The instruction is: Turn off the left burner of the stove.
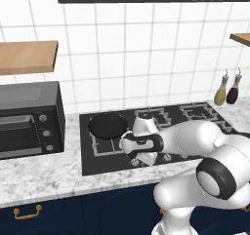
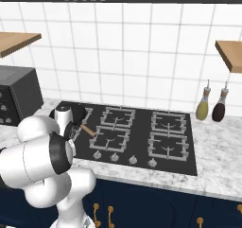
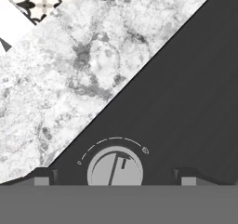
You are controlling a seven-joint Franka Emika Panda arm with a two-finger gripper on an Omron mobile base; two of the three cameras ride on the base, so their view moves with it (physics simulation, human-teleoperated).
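Note:
The stove (image 1: pixel 195 114) is a glossy black cooktop with grey grates, set into the marble counter. A black pan (image 1: pixel 107 126) sits on its left rear burner, its wooden handle (image 2: pixel 87 130) pointing right. My gripper (image 1: pixel 137 161) points down at the front left of the stove (image 2: pixel 142 132). In the hand view it is open (image 3: pixel 115 180), with a dark fingertip (image 3: pixel 42 178) on either side of a silver knob (image 3: pixel 115 167) and a gap to each. The knob's dash mark stands just right of centre under a white dial arc. Other silver knobs (image 2: pixel 115 157) line the front edge.
A black toaster oven (image 1: pixel 29 119) stands on the counter left of the stove. Two oil bottles (image 2: pixel 203 106) stand at the right rear. Wooden shelves (image 1: pixel 27 56) hang on the tiled wall. The marble counter edge (image 3: pixel 83 69) runs close beside the knob.

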